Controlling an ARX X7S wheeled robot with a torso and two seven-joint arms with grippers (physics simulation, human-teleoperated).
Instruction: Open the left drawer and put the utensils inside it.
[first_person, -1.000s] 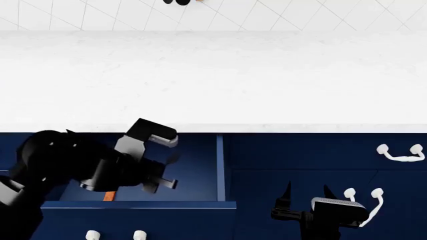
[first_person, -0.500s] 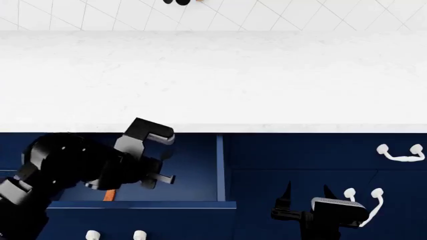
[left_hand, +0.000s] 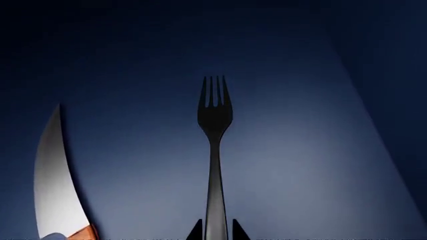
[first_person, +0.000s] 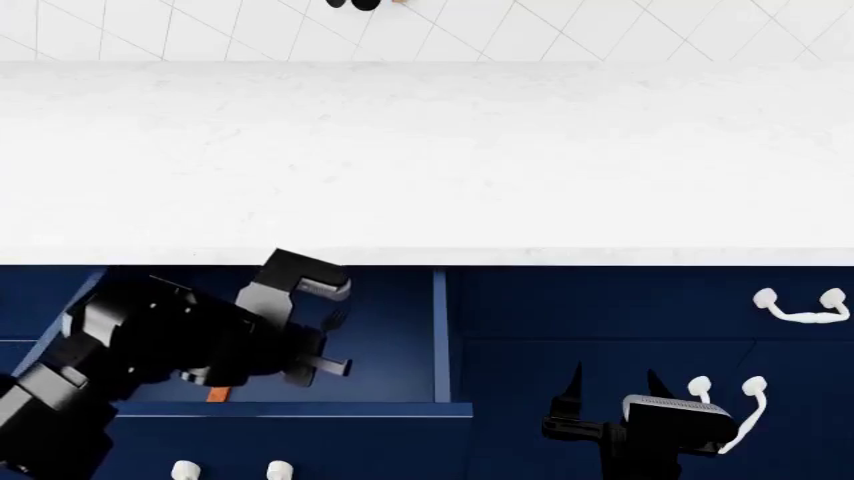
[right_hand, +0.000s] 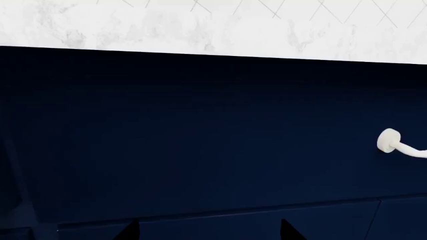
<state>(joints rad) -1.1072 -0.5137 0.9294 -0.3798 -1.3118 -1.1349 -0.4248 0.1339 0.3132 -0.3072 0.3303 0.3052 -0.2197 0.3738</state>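
The left drawer (first_person: 439, 335) stands pulled out below the counter, and its blue floor (left_hand: 300, 165) fills the left wrist view. My left gripper (first_person: 334, 345) is down inside it. A slim black fork (left_hand: 215, 150) runs straight out from between the narrow-set fingertips of the left gripper (left_hand: 217, 232), which is shut on its handle. Beside the fork the knife (left_hand: 57, 185) lies on the drawer floor, grey blade curved; its orange handle (first_person: 216, 394) peeks out under my left arm. My right gripper (first_person: 614, 385) hangs open and empty in front of the navy cabinet.
The white marble counter (first_person: 427, 160) spans the view above the drawers. The open drawer's white handle (first_person: 227, 470) shows at the bottom edge. White handles sit on the right drawer (first_person: 801, 310) (right_hand: 393, 142) and on a cabinet door (first_person: 734, 400) by my right gripper.
My left arm has shifted a little deeper over the open drawer, the gripper staying inside it. The right arm has not moved.
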